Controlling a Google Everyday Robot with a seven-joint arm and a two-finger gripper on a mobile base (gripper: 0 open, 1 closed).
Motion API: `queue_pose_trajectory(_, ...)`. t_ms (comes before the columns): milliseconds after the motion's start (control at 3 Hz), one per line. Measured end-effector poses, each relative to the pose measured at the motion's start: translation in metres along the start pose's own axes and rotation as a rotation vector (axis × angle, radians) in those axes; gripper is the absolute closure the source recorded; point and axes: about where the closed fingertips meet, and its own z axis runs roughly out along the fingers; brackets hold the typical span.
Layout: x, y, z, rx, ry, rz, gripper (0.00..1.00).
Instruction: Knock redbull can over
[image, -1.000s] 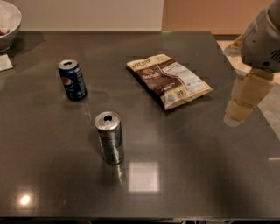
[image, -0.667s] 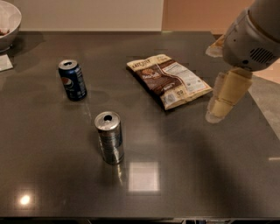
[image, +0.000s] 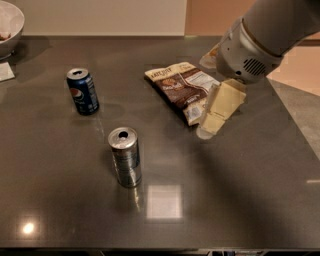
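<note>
- Cream-coloured claw (image: 207, 129) hangs from the grey-white arm (image: 260, 40), which comes in from the upper right. It slants down and to the left, with its tip well above the dark, glossy worktop (image: 240, 190).
- The claw is apart.
- Just to the claw's left and behind it lies a brown-and-white snack bag (image: 177, 85), flat on the worktop. The claw overlaps the bag's near right corner in the view, and whether they touch cannot be told.
- The redbull can (image: 125, 157) stands upright well to the left of the claw and nearer the camera, clearly apart from it. Its shiny silver top faces up and shows the opening.
- A dark-blue Pepsi can (image: 83, 91) stands upright still farther to the claw's left, beyond the redbull can and well apart from it.
- A white bowl (image: 11, 27) sits farthest from the claw, at the upper left corner, cut off by the edge. A white scrap of paper (image: 6, 71) lies just below it.
- A pale square glare (image: 164, 201) shines on the worktop below and left of the claw, just right of the redbull can's base.
</note>
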Motion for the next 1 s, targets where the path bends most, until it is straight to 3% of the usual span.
queue_pose_trajectory(1000,-0.060,0.028,0.051,-0.101,-0.158,-0.031,0.00)
